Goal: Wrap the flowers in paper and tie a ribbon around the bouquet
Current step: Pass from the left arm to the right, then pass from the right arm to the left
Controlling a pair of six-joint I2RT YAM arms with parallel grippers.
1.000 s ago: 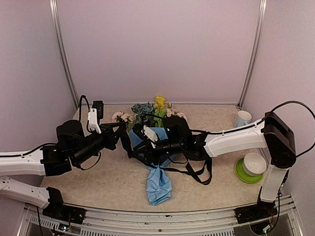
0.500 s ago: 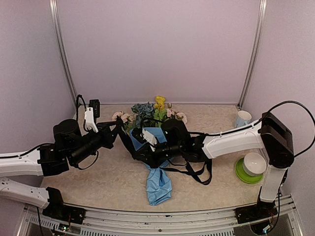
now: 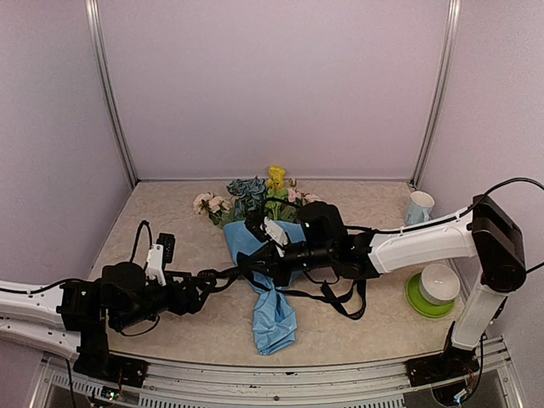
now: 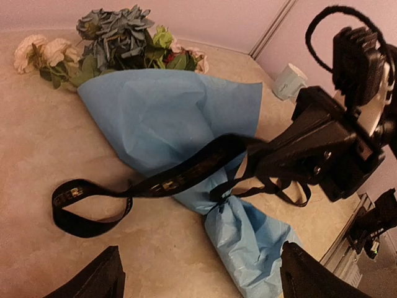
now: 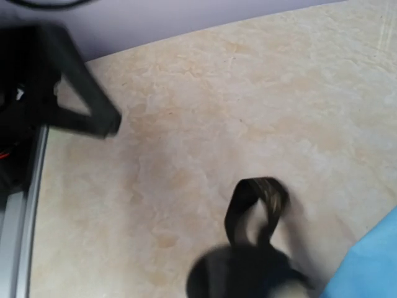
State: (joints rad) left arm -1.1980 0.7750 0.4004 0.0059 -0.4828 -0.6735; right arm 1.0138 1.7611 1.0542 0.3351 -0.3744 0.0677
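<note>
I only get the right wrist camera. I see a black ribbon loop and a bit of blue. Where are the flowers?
Observer: The flowers poke out of the far end of the blue paper cone.
Operator: Is the other tool grabbing anything?
Observer: No, the left tool is open and empty; a loop of the ribbon hangs in the air ahead of it.
Operator: What's way over on the right?
Observer: A white bowl on a green plate, and a pale cup farther back.
</note>
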